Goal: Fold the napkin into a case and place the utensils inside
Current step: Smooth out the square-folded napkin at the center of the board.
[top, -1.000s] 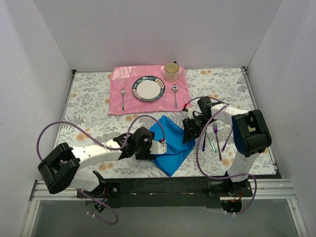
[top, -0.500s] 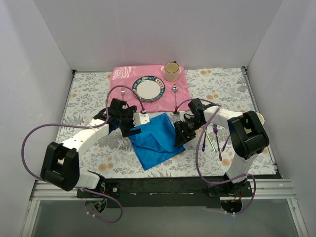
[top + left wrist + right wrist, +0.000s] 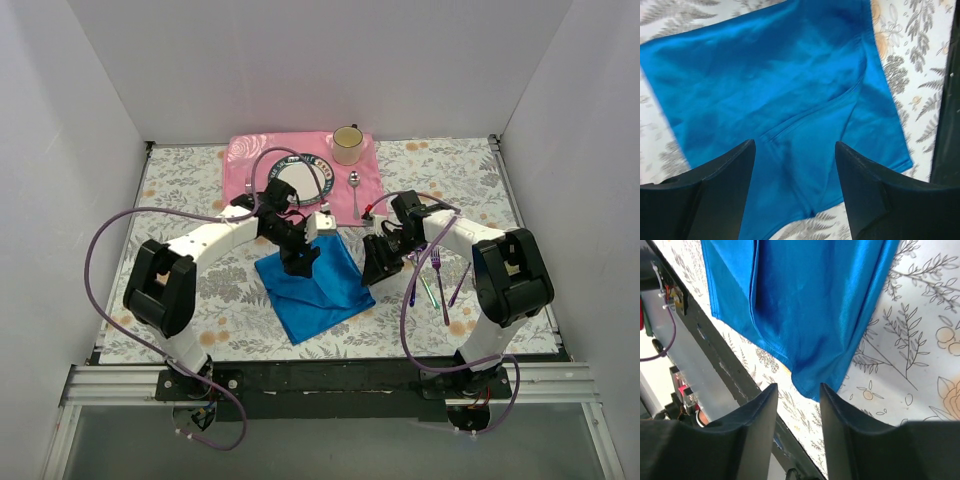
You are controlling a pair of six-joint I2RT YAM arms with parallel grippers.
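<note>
The blue napkin [image 3: 312, 288] lies on the floral tablecloth between the arms, one layer folded over another [image 3: 790, 80]. My left gripper [image 3: 300, 263] hangs over its far part, jaws open and empty above the cloth [image 3: 795, 150]. My right gripper [image 3: 372, 272] is at the napkin's right edge. Its fingers stand apart, with a corner of the napkin [image 3: 810, 385] just beyond the tips of the right gripper [image 3: 797, 390]. The iridescent utensils [image 3: 436, 286] lie side by side to the right of the right gripper. No case shape shows.
A pink placemat [image 3: 240, 190] at the back holds a plate [image 3: 300, 185], a cup [image 3: 347, 145] and a silver spoon [image 3: 355, 190]. The left arm's cable loops over the plate. The black front rail [image 3: 690, 320] runs close to the napkin's near side.
The left arm moved from the napkin's left edge to over its far part. The napkin slid left and changed shape. Both grippers' jaws narrowed a little.
</note>
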